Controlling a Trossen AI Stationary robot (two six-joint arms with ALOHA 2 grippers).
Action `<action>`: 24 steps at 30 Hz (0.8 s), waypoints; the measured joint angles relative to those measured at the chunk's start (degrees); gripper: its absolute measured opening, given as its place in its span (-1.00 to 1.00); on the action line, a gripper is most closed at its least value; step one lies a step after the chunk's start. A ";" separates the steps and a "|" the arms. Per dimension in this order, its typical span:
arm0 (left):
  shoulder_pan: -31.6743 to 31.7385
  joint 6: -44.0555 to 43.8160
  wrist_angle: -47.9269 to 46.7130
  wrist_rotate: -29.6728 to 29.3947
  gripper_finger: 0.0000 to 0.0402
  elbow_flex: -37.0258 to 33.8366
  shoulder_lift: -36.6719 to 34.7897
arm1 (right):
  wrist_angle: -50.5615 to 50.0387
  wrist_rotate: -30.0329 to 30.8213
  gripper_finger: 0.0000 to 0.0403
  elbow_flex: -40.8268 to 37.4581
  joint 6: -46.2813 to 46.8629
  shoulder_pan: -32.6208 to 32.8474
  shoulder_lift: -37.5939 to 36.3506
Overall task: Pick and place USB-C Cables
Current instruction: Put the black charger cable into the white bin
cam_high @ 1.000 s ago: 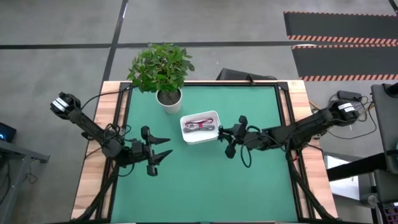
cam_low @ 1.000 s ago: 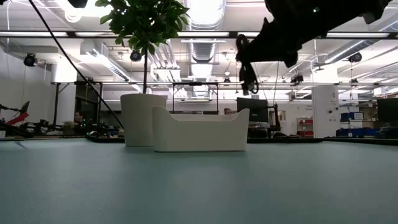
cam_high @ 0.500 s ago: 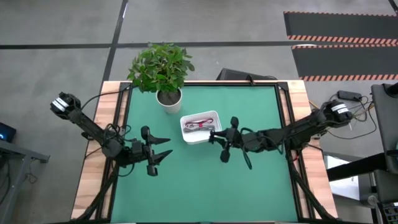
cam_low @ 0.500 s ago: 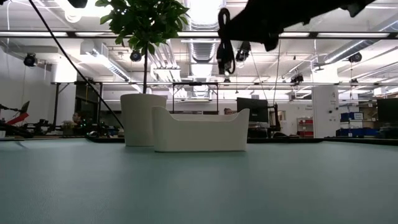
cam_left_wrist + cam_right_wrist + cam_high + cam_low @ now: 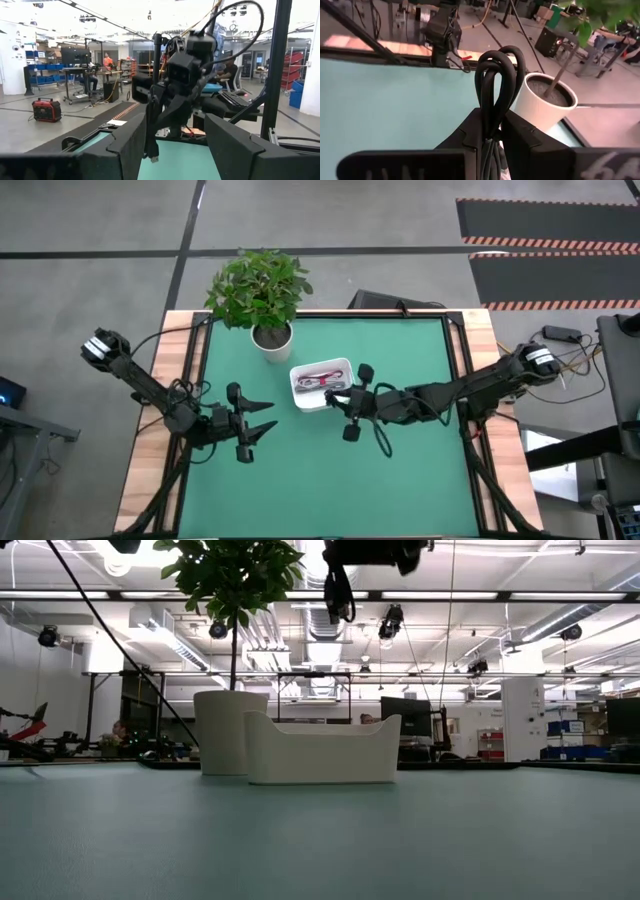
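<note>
On the green table, the potted plant stands beside my white tray holding red and white cables. My left gripper waits spread apart; my right gripper, just beside the tray, pinches a looped black cable.

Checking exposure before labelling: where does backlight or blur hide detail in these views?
Low view: bright ceiling lights silhouette the right gripper and the black cable hanging from it. Right wrist view: the same cable is sharp, the plant leaves blurred. High view: even light, the white tray clear.
</note>
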 joint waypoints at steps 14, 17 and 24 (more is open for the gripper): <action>0.00 0.02 0.11 -0.01 -0.07 0.09 0.01 | -36.57 0.14 -0.79 27.57 -4.03 -3.83 11.06; 0.00 0.02 0.06 -0.01 -0.07 -0.26 0.01 | -44.75 0.11 -0.79 33.10 -3.22 -5.06 14.32; 0.00 0.00 0.11 -0.01 -0.07 -0.36 0.01 | -55.29 -2.11 -0.79 40.44 -3.29 -7.51 20.64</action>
